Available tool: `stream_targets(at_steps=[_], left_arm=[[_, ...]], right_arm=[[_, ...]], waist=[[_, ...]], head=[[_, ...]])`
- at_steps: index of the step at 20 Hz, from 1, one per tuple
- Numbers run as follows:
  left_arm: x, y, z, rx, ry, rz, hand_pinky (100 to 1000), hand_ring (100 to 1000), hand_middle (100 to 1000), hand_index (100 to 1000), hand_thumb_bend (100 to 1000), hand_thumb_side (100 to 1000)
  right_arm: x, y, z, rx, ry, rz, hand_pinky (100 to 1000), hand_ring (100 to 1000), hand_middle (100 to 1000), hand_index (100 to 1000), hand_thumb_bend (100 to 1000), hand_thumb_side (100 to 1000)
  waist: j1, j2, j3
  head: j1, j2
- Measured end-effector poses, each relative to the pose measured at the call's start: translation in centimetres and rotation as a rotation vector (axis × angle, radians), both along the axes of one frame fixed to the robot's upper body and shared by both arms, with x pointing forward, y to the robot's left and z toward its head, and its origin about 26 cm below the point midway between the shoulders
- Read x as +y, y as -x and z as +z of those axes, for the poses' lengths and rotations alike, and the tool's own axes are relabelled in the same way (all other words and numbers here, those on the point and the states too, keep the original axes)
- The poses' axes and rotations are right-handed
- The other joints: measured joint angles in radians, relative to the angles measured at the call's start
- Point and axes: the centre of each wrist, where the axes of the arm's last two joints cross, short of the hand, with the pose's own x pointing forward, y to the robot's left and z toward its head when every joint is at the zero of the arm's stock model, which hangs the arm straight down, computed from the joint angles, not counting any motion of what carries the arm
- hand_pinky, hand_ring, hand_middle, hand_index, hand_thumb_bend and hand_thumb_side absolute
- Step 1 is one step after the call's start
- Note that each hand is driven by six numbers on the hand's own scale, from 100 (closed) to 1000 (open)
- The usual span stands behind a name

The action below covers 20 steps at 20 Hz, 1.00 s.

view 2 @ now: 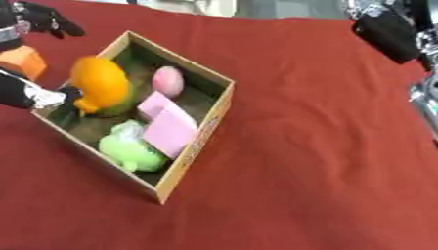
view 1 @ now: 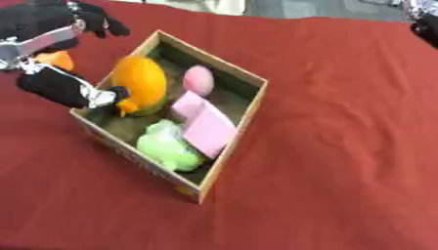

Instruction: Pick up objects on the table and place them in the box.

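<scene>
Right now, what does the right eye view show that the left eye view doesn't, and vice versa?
Only the right eye: most of the right arm at the top right, and a silver part at the right edge. Only the left eye: more of the left hand and its forearm. Both: the box on red cloth, holding an orange item, pink egg shape, pink block and green item; a small orange block lies outside.

Your black left hand [view 1: 64,80] with its silver wrist joint enters from the upper left. Its thumb and fingers are spread apart, with the upper fingers [view 1: 102,24] curled downward at their tips. Your right arm [view 2: 389,31], black with silver joints, shows only at the upper right corner; part of its hand is in view.
</scene>
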Motion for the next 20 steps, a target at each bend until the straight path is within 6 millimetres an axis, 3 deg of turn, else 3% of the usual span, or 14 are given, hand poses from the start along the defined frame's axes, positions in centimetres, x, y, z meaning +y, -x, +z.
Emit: stream_targets(at_steps=[2,8,10,13,16,20], left_arm=[[0.2,-0.1,-0.1,0.003,-0.016,0.003,892,872,849,945,708,695],[0.8,0.3,0.5,-0.033,-0.012,0.021,894,876,853,950,684,711],[1.3,0.6,1.1,-0.059,0.005,0.031,890,873,850,947,590,669],[2.2,1.0,2.3,-0.113,0.046,0.061,880,865,840,937,520,658],[3.6,1.3,3.5,-0.183,0.104,0.128,882,863,834,931,503,623],[6.1,0.4,3.9,-0.223,0.116,0.249,902,875,842,925,495,489]], right_arm=[[0.0,0.0,0.0,-0.001,0.0,0.001,820,777,665,807,100,559],[0.0,0.0,0.1,-0.005,0.0,0.003,820,777,665,807,100,562],[0.0,0.0,0.0,-0.004,0.0,0.002,820,777,664,807,100,563],[-0.1,0.0,-0.1,0.001,0.0,0.0,820,777,664,807,100,563],[-0.1,0.0,-0.2,0.002,-0.001,-0.001,820,777,665,807,100,563],[-0.1,0.0,-0.2,0.001,-0.002,-0.003,820,778,664,807,100,565]], waist=[[0.0,0.0,0.0],[0.0,0.0,0.0],[0.0,0.0,0.001],[0.0,0.001,0.002],[0.0,0.001,0.003],[0.0,0.001,0.004]], head=[[-0.001,0.0],[-0.004,-0.001],[-0.005,-0.001],[-0.008,-0.001],[-0.013,-0.001],[-0.019,-0.009]])
